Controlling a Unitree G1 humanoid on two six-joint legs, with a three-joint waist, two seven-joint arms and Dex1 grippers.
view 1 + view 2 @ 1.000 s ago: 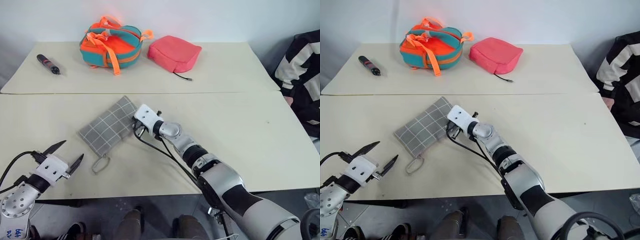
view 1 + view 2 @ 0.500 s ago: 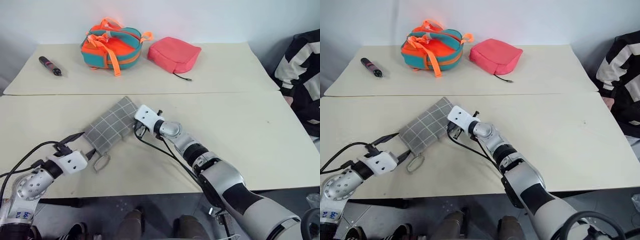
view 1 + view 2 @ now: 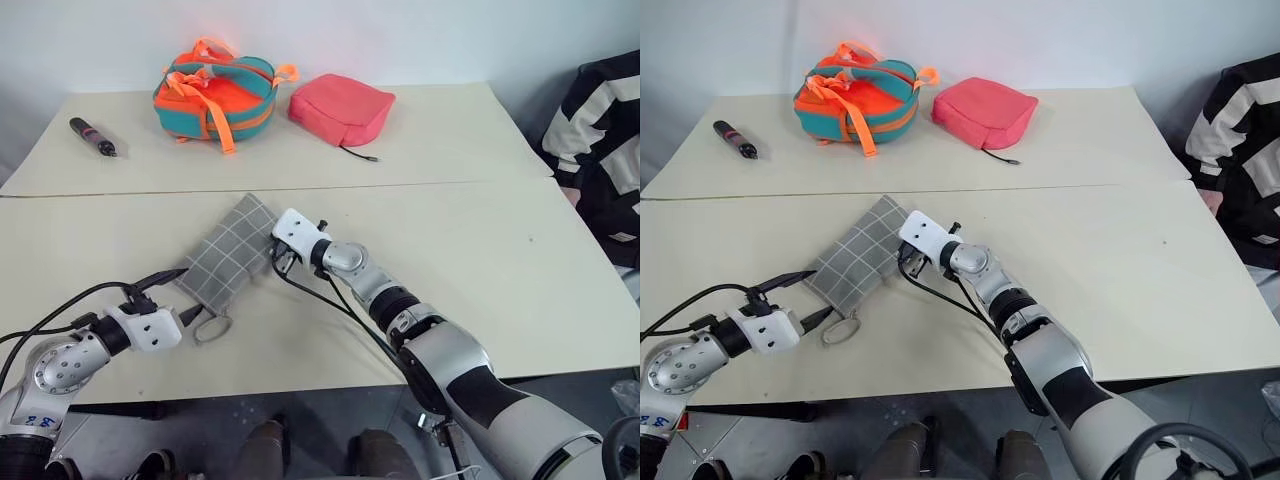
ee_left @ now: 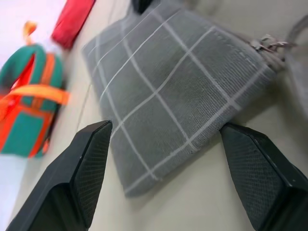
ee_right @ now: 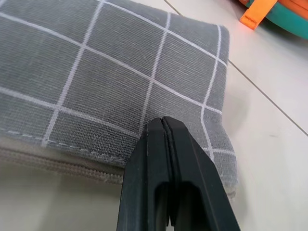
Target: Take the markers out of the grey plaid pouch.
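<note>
Edges: grey plaid pouch (image 3: 228, 251) was laid slantwise on the near desk (image 3: 520, 280), zip ring (image 3: 212, 328) toward the front edge, bare desktop to its right | Surface: far desk carried orange-and-teal bag (image 3: 212, 92), pink pouch (image 3: 340, 107), black pen (image 3: 92, 137) | Jaws: left gripper (image 4: 168, 168) jaws were spread wide about the pouch's near corner; right gripper (image 5: 166, 144) jaws were pressed together atop its far zip-side edge.

Both arms were silver-grey metal with black joint bands, each ending in a white wrist block and two black, tapered, fine-textured fingers (image 4: 94, 168). Black cables looped along each forearm. The left arm's silver elbow housing showed small screws and blue lettering.
</note>
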